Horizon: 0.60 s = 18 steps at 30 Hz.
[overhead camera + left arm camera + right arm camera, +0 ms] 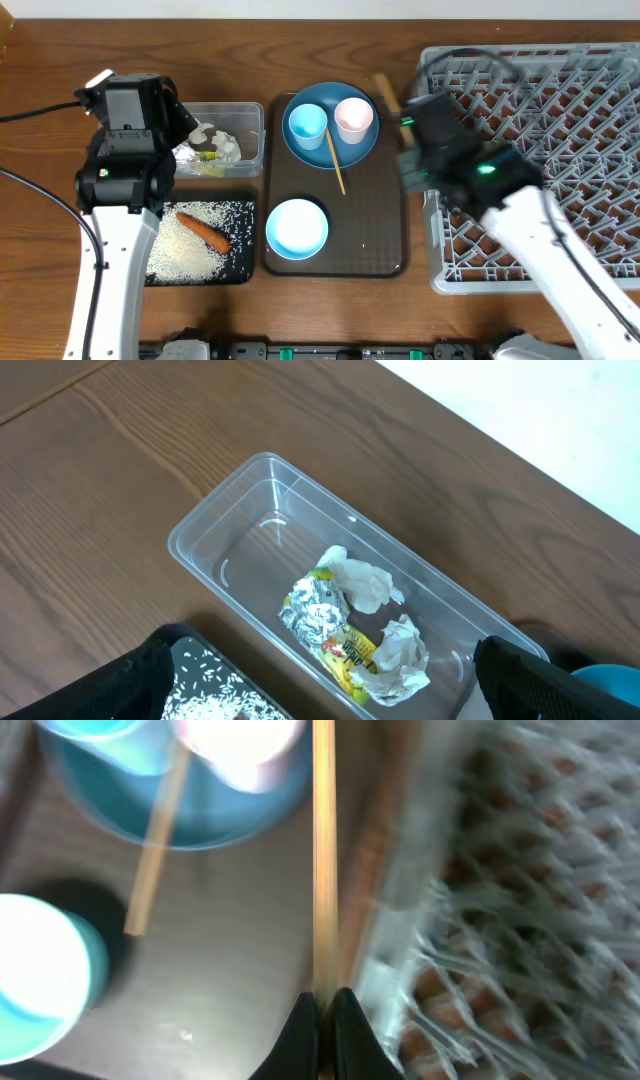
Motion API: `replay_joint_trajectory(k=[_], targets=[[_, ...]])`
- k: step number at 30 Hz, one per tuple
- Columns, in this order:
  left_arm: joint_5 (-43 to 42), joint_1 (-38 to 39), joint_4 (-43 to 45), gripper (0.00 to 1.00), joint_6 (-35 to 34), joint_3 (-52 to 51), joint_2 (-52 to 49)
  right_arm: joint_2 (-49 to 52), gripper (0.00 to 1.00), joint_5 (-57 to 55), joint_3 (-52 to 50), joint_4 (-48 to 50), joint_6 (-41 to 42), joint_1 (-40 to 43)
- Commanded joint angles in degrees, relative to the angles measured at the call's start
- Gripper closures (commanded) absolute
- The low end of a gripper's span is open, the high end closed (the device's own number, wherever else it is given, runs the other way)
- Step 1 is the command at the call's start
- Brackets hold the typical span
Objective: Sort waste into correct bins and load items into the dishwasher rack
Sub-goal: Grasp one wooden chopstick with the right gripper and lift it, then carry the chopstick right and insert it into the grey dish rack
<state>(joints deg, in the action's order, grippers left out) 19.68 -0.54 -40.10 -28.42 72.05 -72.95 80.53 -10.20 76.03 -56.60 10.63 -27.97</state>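
Two arms, one busy. Left end effector (320, 665) hangs released, jaws wide, over the tub (252, 112); paper (368, 585) and wrapper (318, 615) lie inside. Black tray (243, 272), just in front of the tub, holds rice (190, 250) and carrot (205, 232). Waste looks sorted. Brown tray (385, 250), centre: plate (355, 150) carrying blue cup (307, 125) and pink cup (353, 118), bowl (297, 227) nearer. Second chopstick (336, 168) lies from plate onto brown tray. Right end effector (325, 1005) clenched on the held chopstick (323, 860), over the brown tray's right edge, beside the rack (570, 110).

Step in hand, judged: loading, chopstick first. Next move: lift over the rack's left wall, lay the stick between pegs, let go. Long stick could snag wall or pegs. Room: counter (60, 60) shows free wood far left; rack lattice open to the right of the arm
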Motion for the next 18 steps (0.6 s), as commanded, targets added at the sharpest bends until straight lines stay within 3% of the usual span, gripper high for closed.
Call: replay_joint_trajectory(k=[1, 9, 18], targets=[[0.94, -0.2, -0.15, 0.02, 0.74, 1.03, 0.09, -2.4, 0.99, -0.74, 0.79, -2.75, 0.02, 5.05], [0.94, -0.2, -0.15, 0.02, 0.74, 1.03, 0.09, -0.59, 0.99, 0.74, -0.09, -5.95, -2.32, 14.95], [0.94, -0.2, -0.17, 0.02, 0.74, 1.03, 0.09, 4.66, 0.99, 3.34, -0.09, -5.88, -5.18, 17.51]])
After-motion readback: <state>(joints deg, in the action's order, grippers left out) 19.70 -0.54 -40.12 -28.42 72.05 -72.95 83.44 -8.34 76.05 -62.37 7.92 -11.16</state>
